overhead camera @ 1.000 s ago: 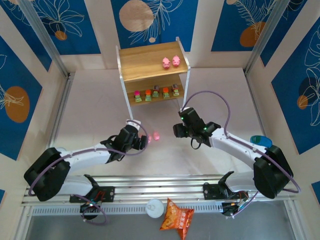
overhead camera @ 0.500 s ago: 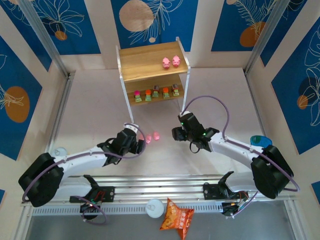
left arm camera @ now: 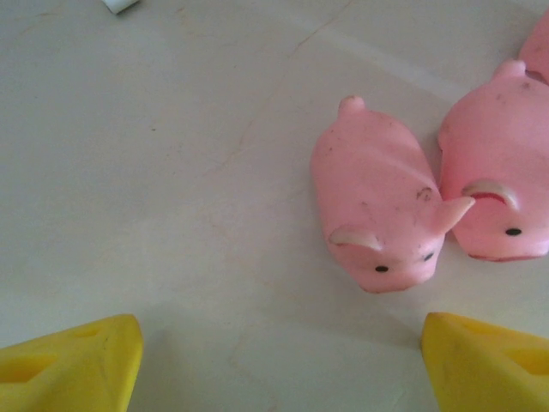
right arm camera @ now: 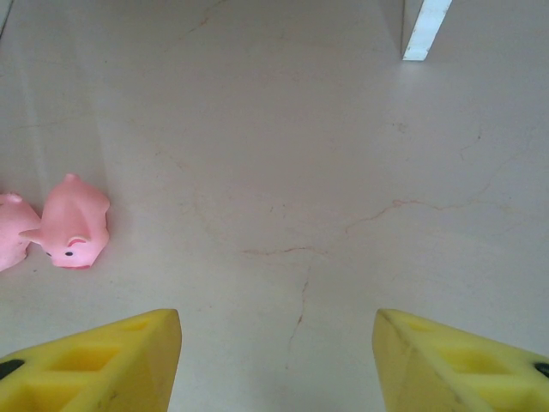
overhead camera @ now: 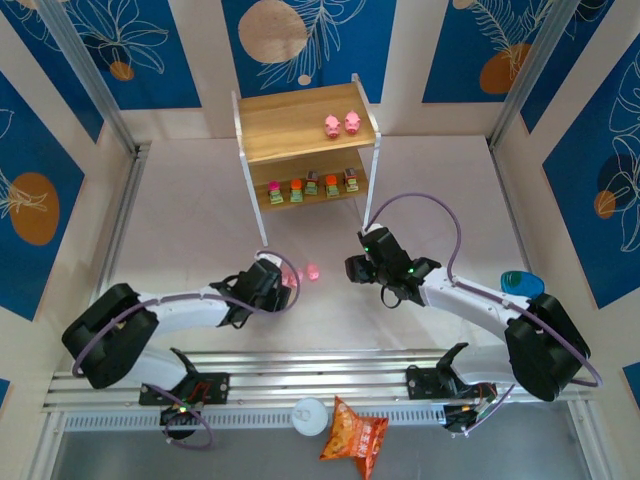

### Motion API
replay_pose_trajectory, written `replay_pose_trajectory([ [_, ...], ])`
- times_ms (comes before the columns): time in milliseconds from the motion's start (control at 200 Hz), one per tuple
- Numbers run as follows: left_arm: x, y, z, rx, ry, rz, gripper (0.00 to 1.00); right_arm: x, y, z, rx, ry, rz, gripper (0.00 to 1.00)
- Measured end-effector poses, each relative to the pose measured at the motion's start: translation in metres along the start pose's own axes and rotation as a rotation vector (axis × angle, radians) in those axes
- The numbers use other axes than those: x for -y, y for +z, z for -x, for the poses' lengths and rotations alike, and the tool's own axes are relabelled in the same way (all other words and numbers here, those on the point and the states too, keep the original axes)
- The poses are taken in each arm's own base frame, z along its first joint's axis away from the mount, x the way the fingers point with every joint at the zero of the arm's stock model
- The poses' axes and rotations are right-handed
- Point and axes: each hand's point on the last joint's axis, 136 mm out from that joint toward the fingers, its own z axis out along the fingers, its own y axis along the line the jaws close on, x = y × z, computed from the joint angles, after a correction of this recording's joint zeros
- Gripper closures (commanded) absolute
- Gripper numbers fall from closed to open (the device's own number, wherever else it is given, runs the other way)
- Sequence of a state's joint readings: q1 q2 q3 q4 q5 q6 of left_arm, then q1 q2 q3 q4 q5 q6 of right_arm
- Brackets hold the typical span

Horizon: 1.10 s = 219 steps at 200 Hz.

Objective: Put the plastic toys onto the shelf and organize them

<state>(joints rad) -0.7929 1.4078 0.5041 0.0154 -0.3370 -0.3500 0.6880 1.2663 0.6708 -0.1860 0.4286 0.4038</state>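
Low on the left of the tabletop (overhead camera: 180, 220), the left arm (overhead camera: 170, 308) stretches toward the middle, and the left jaws end just beside three loose pigs. Seen from the left wrist, these jaws stand wide apart and hold nothing — a yellow fingertip (left arm camera: 73, 360) sits in each lower corner with bare tabletop between. Just ahead of them the first loose pig (left arm camera: 382, 206) lies nearer the right-hand fingertip, snout toward the camera. The second loose pig (left arm camera: 502, 184) presses against its flank, touching it.

Farther back, at the middle, stands the shelf (overhead camera: 285, 125). Its upper board carries two more pigs side by side toward the right end, the left shelf pig (overhead camera: 332, 125) and the right shelf pig (overhead camera: 352, 121). A row of five blocky toys (overhead camera: 312, 186) lines the lower board.

At the near edge, below the arm bases, a white round cap (overhead camera: 310, 415) lies beside an orange snack bag (overhead camera: 355, 435), whose print is too small to read.

Right of the loose pigs and a little apart from them, the right arm (overhead camera: 470, 300) brings the right jaws in. The right wrist view shows them parted and empty — one yellow pad (right arm camera: 463, 360) on each side over bare tabletop, with a white shelf leg (right arm camera: 425, 30) at the top. A blue object (overhead camera: 520, 283) rests beside this arm.
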Motion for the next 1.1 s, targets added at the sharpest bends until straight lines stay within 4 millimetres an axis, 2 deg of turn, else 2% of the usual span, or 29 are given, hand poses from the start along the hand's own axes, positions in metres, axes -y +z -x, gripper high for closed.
replay_pose_trajectory([
  [320,0.002,0.007,0.010,0.001,0.003,0.024,0.15,-0.002,0.000,-0.001,-0.004,0.000,0.010,0.39],
  [820,-0.005,0.011,0.013,0.000,-0.050,0.020,0.15,-0.004,0.000,-0.001,-0.008,0.000,0.021,0.39],
  [1096,-0.032,0.015,0.020,0.017,-0.118,0.092,0.16,-0.006,0.000,-0.002,-0.012,0.000,0.032,0.39],
])
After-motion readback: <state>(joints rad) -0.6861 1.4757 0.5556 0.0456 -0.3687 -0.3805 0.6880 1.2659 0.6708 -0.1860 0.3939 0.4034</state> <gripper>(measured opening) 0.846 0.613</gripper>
